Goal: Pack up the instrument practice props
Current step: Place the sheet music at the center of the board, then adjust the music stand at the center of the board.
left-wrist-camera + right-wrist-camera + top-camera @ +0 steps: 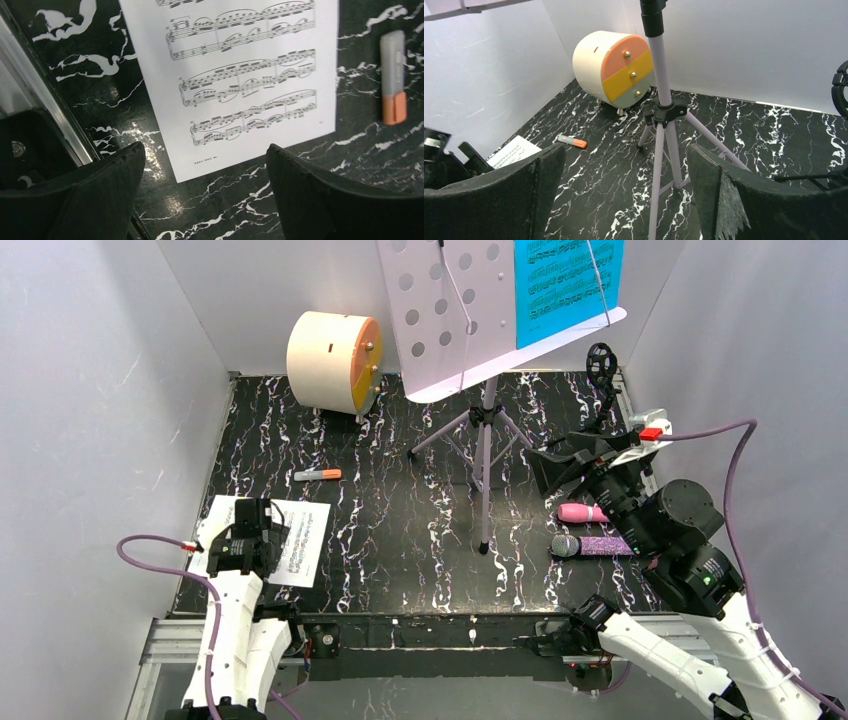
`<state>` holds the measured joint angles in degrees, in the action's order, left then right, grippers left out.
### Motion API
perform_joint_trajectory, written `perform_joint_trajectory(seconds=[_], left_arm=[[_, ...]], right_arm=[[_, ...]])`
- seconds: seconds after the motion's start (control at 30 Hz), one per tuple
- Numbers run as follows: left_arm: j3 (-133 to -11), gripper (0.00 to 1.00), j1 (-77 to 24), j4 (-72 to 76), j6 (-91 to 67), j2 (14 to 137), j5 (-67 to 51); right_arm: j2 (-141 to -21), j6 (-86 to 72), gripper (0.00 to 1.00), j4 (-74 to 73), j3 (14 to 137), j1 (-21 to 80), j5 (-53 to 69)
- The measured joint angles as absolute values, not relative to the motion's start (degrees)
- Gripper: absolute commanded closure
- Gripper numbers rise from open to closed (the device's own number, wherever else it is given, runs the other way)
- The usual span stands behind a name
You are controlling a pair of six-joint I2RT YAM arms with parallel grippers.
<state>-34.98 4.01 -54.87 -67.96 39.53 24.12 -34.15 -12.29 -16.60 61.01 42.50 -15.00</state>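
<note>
A white sheet-music page point(305, 540) point(240, 75) lies flat on the black marbled table at the near left. My left gripper point(252, 512) point(205, 165) hovers open over its near corner, holding nothing. The lilac music rack point(465, 315) stands mid-table on tripod legs point(485, 440) point(663, 110) and carries a blue page point(565, 285). My right gripper point(548, 468) point(626, 170) is open and empty, just right of the stand's legs. The pink microphone point(582, 512) and the glittery purple microphone point(592, 546) lie under the right arm. A black mic tripod point(602, 370) stands at the back right.
A cream drum with an orange face point(335, 362) point(616, 67) lies on its side at the back left. A small orange marker point(318, 475) point(393, 75) point(572, 142) lies beyond the white page. White walls close in the table on three sides.
</note>
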Motion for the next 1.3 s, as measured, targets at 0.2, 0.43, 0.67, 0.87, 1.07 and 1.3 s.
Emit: perform_joint_trajectory(seconds=[0.2, 0.43, 0.67, 0.87, 1.07, 1.3], left_arm=[[-41.5, 0.05, 4.0, -52.3, -57.0, 39.5, 22.9], [-48.3, 0.02, 2.8, -41.7, -37.7, 39.6, 12.0], [-53.6, 0.02, -8.1, -35.9, -22.8, 40.4, 4.3], [-54.2, 0.01, -16.3, -33.3, -14.7, 36.6, 3.7], [-46.8, 0.02, -16.8, -28.1, -11.3, 23.9, 2.5], [-39.6, 0.02, -18.0, -22.9, -10.0, 14.7, 2.0]], right_arm=[[-34.2, -11.7, 0.01, -16.1, 58.4, 42.5, -17.4], [-36.9, -11.4, 0.01, -16.1, 52.5, 42.5, -16.4], [-42.1, -11.6, 0.01, -10.9, 45.7, 42.5, -14.2], [-49.5, -11.3, 0.01, -1.9, 44.8, 38.5, -10.0], [-52.9, -13.5, 0.02, 12.5, 41.8, 24.9, 1.0], [-58.8, -14.4, 0.08, 27.4, 41.7, 21.8, 10.0]])
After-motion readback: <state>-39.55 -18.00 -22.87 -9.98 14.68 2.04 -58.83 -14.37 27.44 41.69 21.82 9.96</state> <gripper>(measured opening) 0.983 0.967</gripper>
